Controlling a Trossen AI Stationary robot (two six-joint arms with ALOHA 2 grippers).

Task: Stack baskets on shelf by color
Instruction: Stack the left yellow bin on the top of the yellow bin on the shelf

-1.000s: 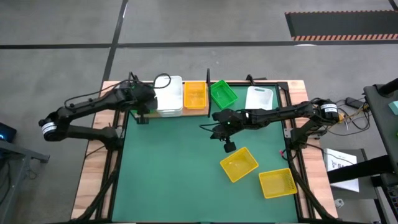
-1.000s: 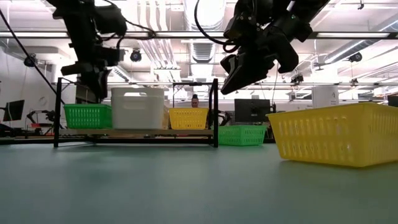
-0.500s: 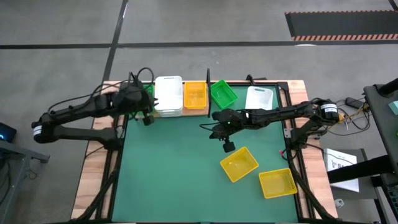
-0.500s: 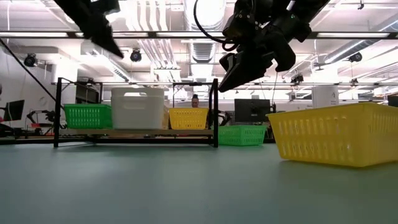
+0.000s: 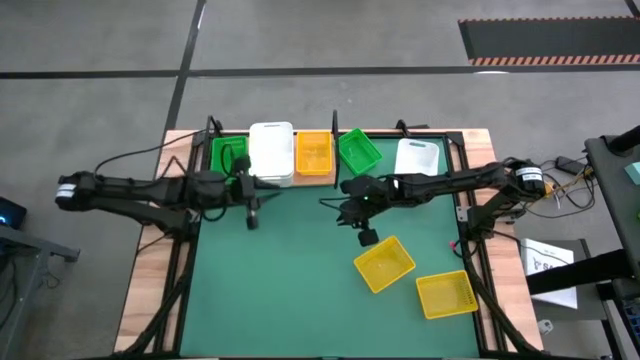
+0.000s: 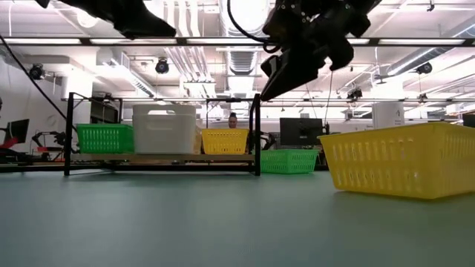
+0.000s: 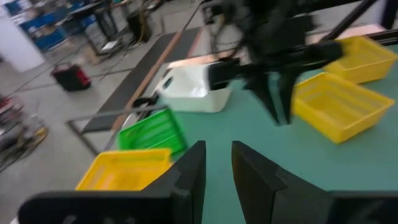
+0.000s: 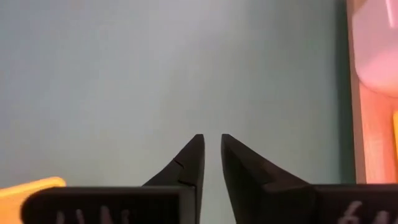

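On the shelf (image 5: 322,180) sit green, white and yellow baskets. Left pincer (image 5: 252,212), slightly apart, hangs empty before them. Right pincer (image 5: 367,236), slightly apart, hovers by a yellow basket (image 5: 384,263); four remain unshelved.

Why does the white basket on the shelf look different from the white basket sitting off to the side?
The white basket on the shelf sits between a green basket and a yellow basket; the other white basket sits alone on the green table top, outside the shelf. In the low view the shelf one stands taller than its neighbours, probably a stack; the other looks single. Both are white and rectangular.
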